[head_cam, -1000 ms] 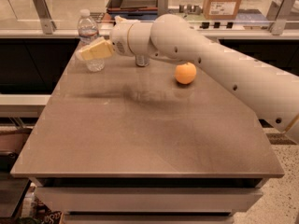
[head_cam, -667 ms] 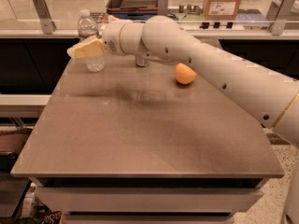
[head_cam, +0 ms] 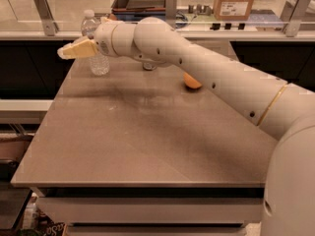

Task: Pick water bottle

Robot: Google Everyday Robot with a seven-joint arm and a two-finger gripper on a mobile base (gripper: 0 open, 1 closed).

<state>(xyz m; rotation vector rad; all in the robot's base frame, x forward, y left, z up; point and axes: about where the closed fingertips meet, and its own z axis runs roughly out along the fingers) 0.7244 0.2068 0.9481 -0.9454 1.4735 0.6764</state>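
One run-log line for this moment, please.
phase: approach | hand: over table far-left corner, overlapping water bottle in view | water bottle: upright on table, not lifted | orange: partly behind arm

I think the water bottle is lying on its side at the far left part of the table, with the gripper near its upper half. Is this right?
Not quite. The camera view shows the water bottle standing upright with its white cap on top, not lying on its side. The rest holds: it is at the far left part of the table, and the gripper is near its upper half.
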